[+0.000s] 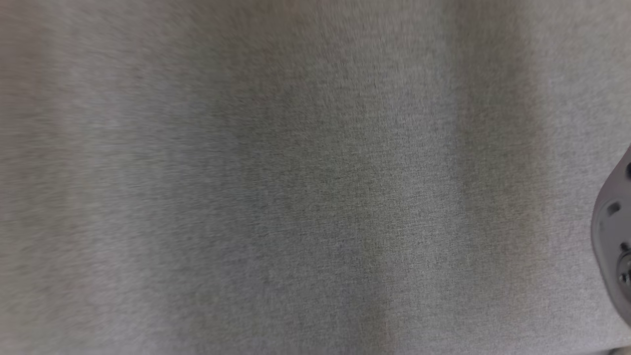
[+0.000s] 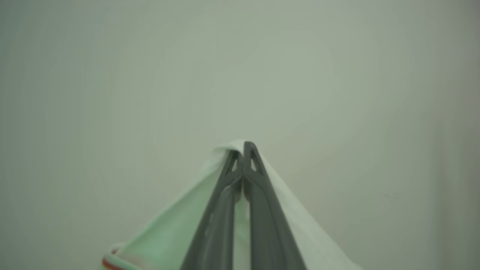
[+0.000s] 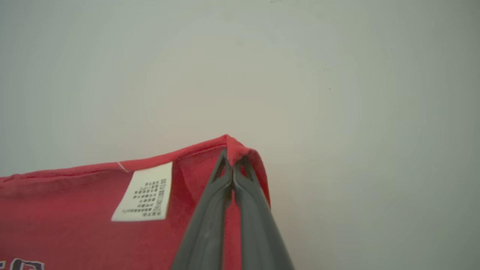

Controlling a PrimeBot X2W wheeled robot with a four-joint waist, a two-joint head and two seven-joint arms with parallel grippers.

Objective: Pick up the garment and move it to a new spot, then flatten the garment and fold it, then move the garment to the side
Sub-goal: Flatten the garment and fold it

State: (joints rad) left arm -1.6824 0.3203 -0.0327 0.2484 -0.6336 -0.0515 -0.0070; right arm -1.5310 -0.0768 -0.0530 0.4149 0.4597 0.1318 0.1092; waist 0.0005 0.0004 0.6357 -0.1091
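In the left wrist view my left gripper (image 2: 243, 147) is shut on a pale mint-white corner of the garment (image 2: 168, 240), which drapes down both sides of the fingers and shows a red edge at the lower left. In the right wrist view my right gripper (image 3: 231, 159) is shut on a red corner of the garment (image 3: 75, 202), pinched at the fingertips. A white care label (image 3: 144, 193) is sewn near that edge, and part of a dark print shows at the lower left. Both corners hang against a plain pale background.
The head view is blurred and looks at close grey woven fabric (image 1: 296, 177). A pale rounded part of the robot's arm (image 1: 616, 231) shows at that view's right edge.
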